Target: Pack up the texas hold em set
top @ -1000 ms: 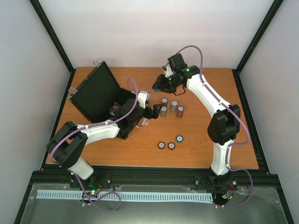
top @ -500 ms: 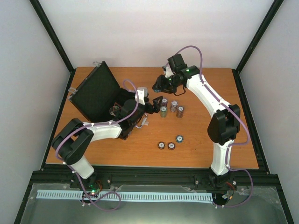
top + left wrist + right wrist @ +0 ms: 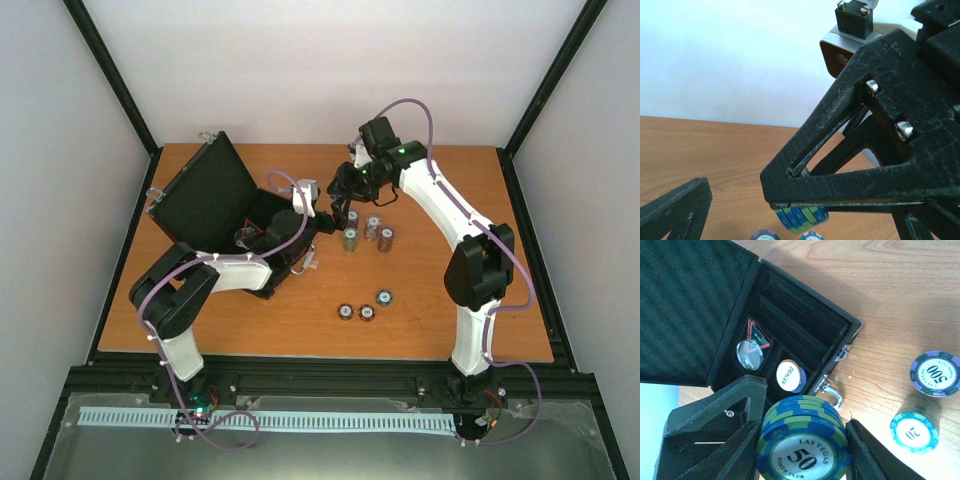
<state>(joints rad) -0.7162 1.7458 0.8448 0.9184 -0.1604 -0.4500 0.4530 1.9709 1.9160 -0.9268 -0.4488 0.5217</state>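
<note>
My right arm rises from its base, bends at the elbow and runs its forearm up and left across the table. The wrist is tipped down toward the middle of the far half. The right gripper is clamped on a stack of blue-and-green chips, face marked 50, with one finger on either side. It hangs above the table just right of the open case, near the chip stacks.

My left arm is folded tight, with its forearm passing above the case tray, and the left gripper sits just beside the right one. In the left wrist view its one clear finger is far out at the corner, so I read the jaws as apart and holding nothing.

Inside the case lie a white dealer disc and a clear disc over a red-edged triangular token. Four chip stacks stand on the table right of the case, and three flat chips lie nearer me.
</note>
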